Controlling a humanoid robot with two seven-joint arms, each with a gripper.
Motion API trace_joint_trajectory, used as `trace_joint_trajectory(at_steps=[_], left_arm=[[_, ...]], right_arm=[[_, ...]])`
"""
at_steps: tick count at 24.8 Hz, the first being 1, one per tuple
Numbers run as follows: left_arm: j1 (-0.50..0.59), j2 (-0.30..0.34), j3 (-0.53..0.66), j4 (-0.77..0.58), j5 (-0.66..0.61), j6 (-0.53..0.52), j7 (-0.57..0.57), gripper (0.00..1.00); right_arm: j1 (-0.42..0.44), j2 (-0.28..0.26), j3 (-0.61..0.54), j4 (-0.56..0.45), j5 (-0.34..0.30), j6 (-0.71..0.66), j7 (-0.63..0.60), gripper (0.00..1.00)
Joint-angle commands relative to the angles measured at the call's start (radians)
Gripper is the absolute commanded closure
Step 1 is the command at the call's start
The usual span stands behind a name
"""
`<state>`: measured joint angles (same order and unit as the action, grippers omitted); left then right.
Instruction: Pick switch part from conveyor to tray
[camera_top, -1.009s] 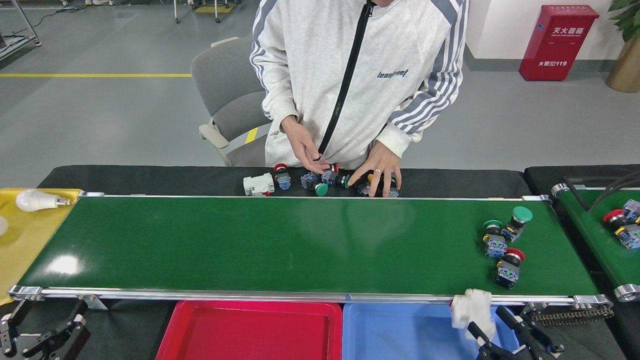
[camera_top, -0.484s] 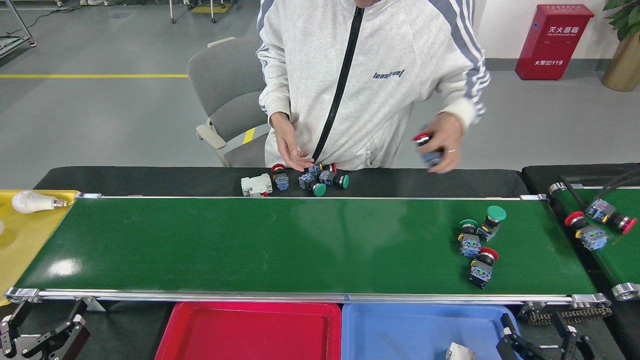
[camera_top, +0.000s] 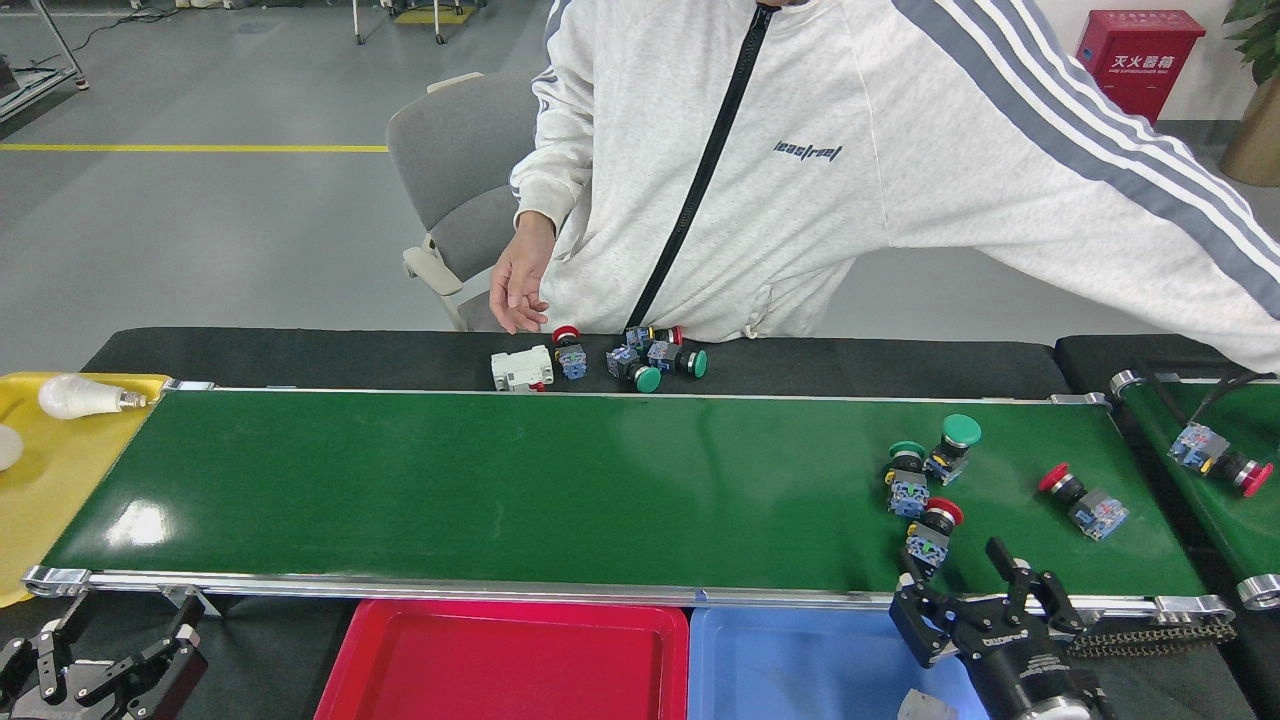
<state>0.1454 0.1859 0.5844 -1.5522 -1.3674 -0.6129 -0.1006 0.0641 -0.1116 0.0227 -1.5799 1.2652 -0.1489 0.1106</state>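
The right gripper (camera_top: 955, 568) stands at the near rail of the conveyor (camera_top: 500, 480), its two dark fingers spread apart and pointing up over the belt's edge, with nothing between them. Just beyond its left finger, almost touching the tip, lies a red-capped switch part (camera_top: 930, 530) on the belt. A little farther on from that one sit two green-capped switch parts (camera_top: 930, 455), side by side and touching or nearly so. Off to the gripper's right and slightly farther out on the belt lies another red-capped switch part (camera_top: 1085, 500), apart from the rest. Directly below the gripper, on the near side of the rail, is the blue tray (camera_top: 790, 665), with a white piece (camera_top: 925, 705) partly visible at its bottom edge beside the gripper's body; a red tray (camera_top: 510, 665) adjoins it on the left. The left gripper (camera_top: 110, 670) sits low at the far left corner, well away from all the parts, its fingers parted and empty. Across the belt a person in a light jacket (camera_top: 800, 170) leans over, one hand (camera_top: 515, 285) hanging above a cluster of spare switches (camera_top: 640, 360) on the black table edge.
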Motion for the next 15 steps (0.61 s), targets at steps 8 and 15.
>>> trace_joint_trajectory(at_steps=[8,15], left_arm=[[-0.007,0.017,0.002,-0.009,-0.001,-0.005,0.004,0.0],[-0.007,0.017,0.002,-0.009,-0.001,-0.005,0.002,0.0]], right_arm=[[-0.184,0.038,0.091,0.15,0.054,0.071,0.031,0.01],[-0.339,0.062,0.128,0.35,0.056,0.072,0.049,0.03]])
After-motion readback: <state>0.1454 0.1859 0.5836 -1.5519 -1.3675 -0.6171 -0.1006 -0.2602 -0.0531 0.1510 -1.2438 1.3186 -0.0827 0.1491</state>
